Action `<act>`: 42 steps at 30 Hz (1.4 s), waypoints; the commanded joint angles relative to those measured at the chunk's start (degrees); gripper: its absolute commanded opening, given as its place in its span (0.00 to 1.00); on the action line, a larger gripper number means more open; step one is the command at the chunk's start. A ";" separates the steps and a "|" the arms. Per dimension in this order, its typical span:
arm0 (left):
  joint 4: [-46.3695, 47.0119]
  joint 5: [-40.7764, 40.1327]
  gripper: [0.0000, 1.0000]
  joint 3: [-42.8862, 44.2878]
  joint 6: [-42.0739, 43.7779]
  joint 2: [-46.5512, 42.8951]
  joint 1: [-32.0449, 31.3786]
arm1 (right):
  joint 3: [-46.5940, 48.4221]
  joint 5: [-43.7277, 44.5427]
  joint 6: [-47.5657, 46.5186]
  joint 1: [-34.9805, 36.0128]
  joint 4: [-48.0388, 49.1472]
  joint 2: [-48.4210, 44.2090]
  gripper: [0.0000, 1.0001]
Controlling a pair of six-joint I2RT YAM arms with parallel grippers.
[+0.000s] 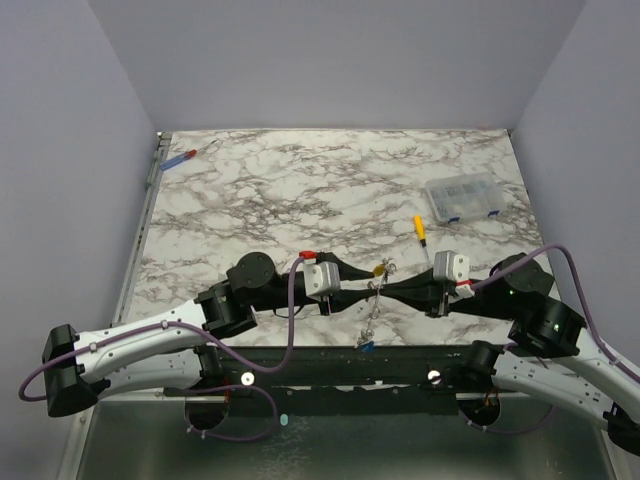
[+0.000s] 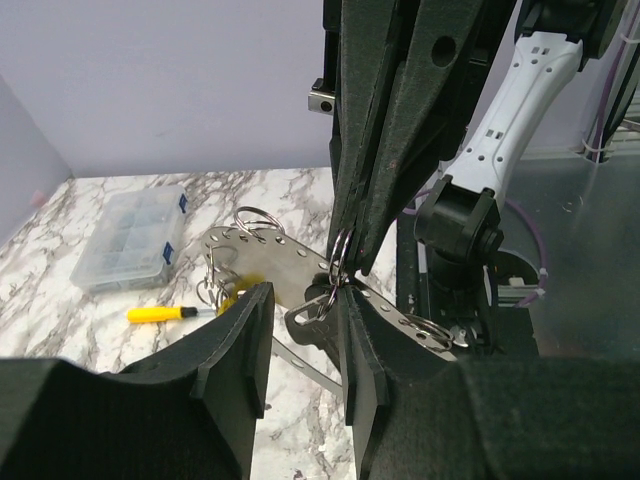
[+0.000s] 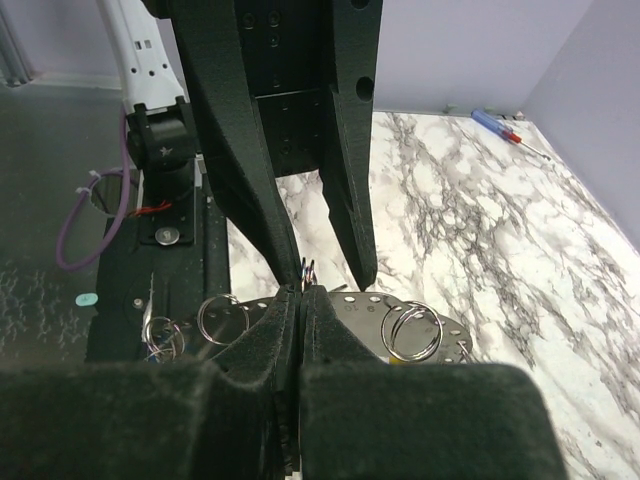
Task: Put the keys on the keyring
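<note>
Item: keyring point(image 2: 270, 255), perforated steel strip w/ split rings, held up above front-centre of surface point(image 1: 300, 190) btwn both arms. Right gripper point(image 3: 300, 295) jaws closed on a small split ring, prob. to steady it. Left gripper point(image 2: 303, 300) jaws part-open astride a small metal piece, unclamped, likely aligning for threading. Yellow-capped key point(image 1: 378, 268) & blue-capped key point(image 1: 367, 347) are at its ends; attachment unclear.

The marble table point(image 1: 330, 180) is seen whole from high behind the arms point(image 1: 150, 340); it is shared by two close, low wrist views aimed at each other.
</note>
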 commanded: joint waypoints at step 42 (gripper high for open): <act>4.11 2.63 0.37 0.62 -2.83 1.38 -0.29 | 1.01 2.46 1.01 0.11 3.00 0.89 0.01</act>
